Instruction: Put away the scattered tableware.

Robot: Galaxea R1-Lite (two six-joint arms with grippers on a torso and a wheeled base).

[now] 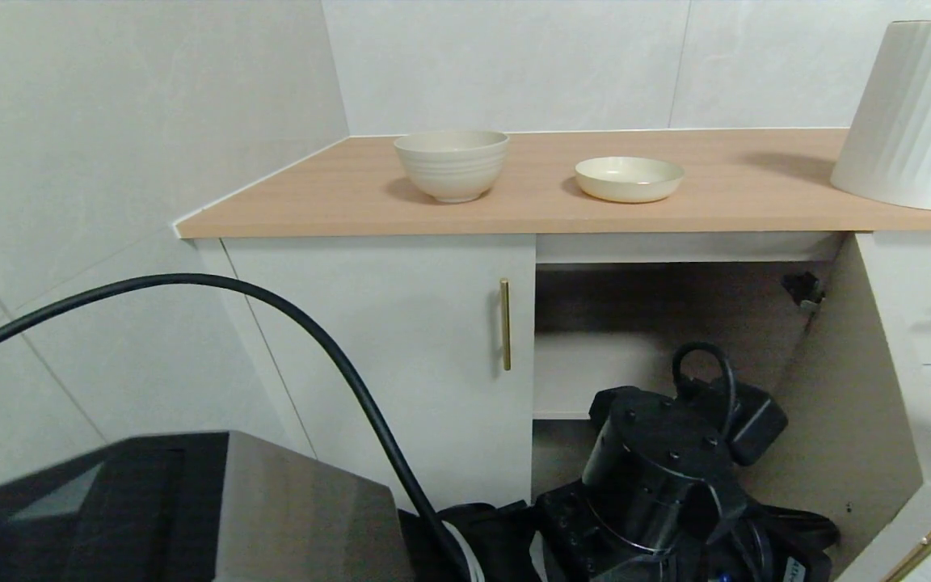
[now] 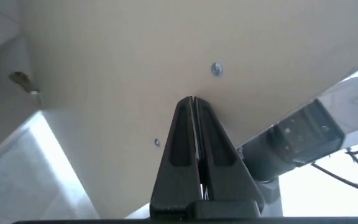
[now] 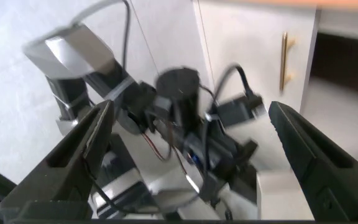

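Likely pushing the open door [image 1: 861,388] wider from its inner side, left gripper [image 2: 193,104] pressed together, right gripper [image 3: 191,111] spread.

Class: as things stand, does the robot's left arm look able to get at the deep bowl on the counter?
Probably not yet. The left gripper is shut and low, facing the open cabinet door, below the counter. The bowl stands unobstructed on top, so the arm would have to lift first.

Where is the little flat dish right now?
In the head view, the little dish sits on the wooden countertop, right of the deeper bowl, left of the white ribbed container, above the open cabinet.
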